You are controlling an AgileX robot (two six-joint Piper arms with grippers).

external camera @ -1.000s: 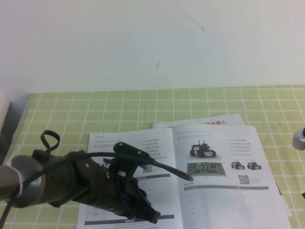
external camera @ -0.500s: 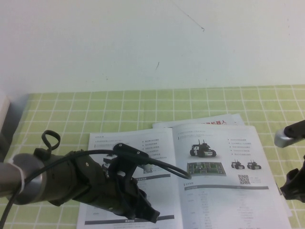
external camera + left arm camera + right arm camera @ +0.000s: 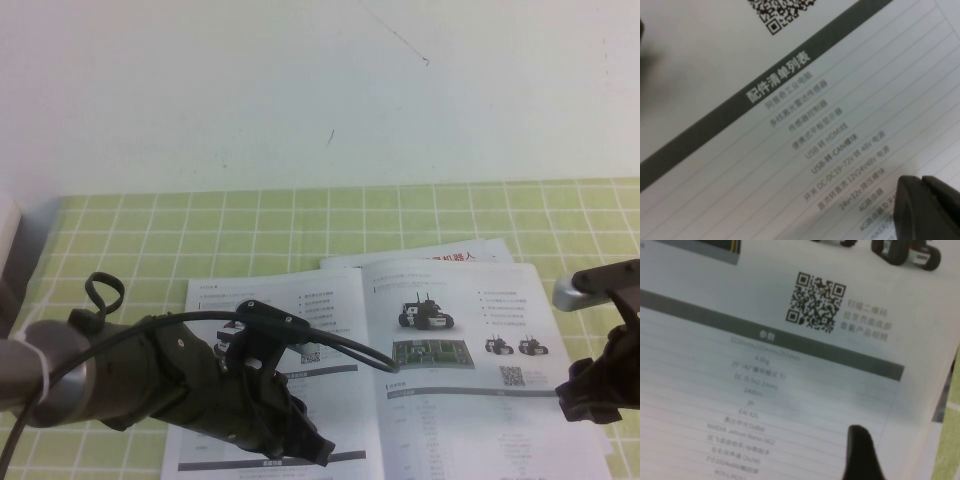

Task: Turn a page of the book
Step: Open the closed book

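One book (image 3: 400,370) lying open and flat on the green-checked tablecloth (image 3: 150,240), two facing leaves showing. On the right-hand leaf, the page (image 3: 470,370): three black tracked robots, one large, two small, plus one green board photo, one QR code (image 3: 815,302) and one grey-barred table. One more sheet with red lettering (image 3: 450,255) peeking out past the far edge of the book.

Two arms in frame. Left gripper (image 3: 300,435) low over the near part of the left-hand leaf, black cable (image 3: 340,345) looping above it; two dark fingertips (image 3: 930,207) showing in the left wrist view just above printed lines; fingers together. Right gripper (image 3: 600,385) at the outer, right edge of the page, near its lower half; one dark fingertip (image 3: 860,452) over the table rows in the right wrist view; spread of fingers impossible to tell. No paper seen pinched by either.
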